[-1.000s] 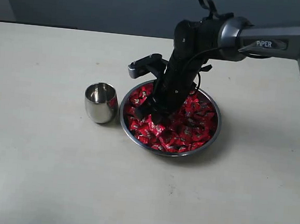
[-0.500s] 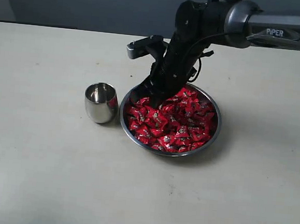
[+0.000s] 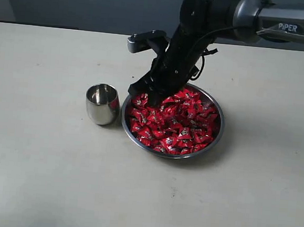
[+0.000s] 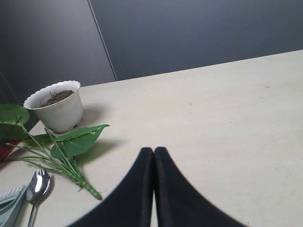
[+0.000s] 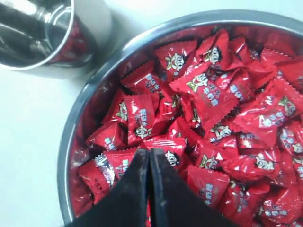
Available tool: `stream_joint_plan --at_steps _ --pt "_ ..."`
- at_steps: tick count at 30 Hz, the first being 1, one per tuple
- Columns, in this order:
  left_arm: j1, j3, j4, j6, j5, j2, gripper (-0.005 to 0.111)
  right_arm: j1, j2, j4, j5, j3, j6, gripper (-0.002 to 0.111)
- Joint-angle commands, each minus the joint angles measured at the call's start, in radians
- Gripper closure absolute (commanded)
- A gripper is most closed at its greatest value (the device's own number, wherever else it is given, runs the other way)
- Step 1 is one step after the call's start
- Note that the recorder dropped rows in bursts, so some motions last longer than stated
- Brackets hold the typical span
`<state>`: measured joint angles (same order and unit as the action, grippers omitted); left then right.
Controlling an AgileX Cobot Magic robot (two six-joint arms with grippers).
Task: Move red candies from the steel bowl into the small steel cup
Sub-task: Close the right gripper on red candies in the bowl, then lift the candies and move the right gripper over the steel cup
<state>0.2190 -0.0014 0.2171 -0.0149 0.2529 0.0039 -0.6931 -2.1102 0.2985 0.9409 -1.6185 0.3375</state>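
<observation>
Setting: pale table (image 3: pixel 41 178) stood before a dark wall.
Right claw (image 3: pixel 144 96): pressed together, hanging just above the red candies (image 3: pixel 182 126) at the cup-side edge of the steel bowl (image 3: pixel 217 130); no candy showed plainly between its tips.
Candies: lay right beneath the claw and spread away from it across the bowl.
Small steel cup (image 3: pixel 102 104): stood upright just past the bowl's rim, on the claw's side away from the bowl's middle.
Left claw (image 4: pixel 153 152): pressed together; neither bowl nor cup showed in its view.
Judgement: the right arm was nearer, and the cup called for a short carry over the rim.
</observation>
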Motion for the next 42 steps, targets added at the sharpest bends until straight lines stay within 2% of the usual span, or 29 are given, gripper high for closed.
stream_joint_plan --at_steps 1,15,22,30,33,37,42 --pt "-0.003 0.001 0.004 -0.004 -0.013 -0.004 0.106 0.001 0.038 0.010 0.003 -0.005 -0.013 0.108" --pt "-0.003 0.001 0.004 -0.004 -0.013 -0.004 0.106 -0.017 -0.002 0.152 0.028 -0.241 -0.049 0.108" --pt "-0.003 0.001 0.004 -0.004 -0.013 -0.004 0.106 -0.073 -0.097 0.154 0.032 -0.351 -0.049 0.108" --pt "-0.003 0.001 0.004 -0.004 -0.013 -0.004 0.106 -0.098 -0.178 0.149 0.025 -0.393 -0.049 0.107" --pt "-0.003 0.001 0.004 -0.004 -0.013 -0.004 0.106 -0.098 -0.179 0.147 0.025 -0.393 -0.049 0.097" --pt "-0.003 0.001 0.004 -0.004 -0.013 -0.004 0.106 -0.095 -0.166 0.130 0.036 -0.393 -0.049 0.069" --pt "-0.003 0.001 0.004 -0.004 -0.013 -0.004 0.106 -0.082 -0.118 0.013 0.078 -0.393 -0.105 0.066"
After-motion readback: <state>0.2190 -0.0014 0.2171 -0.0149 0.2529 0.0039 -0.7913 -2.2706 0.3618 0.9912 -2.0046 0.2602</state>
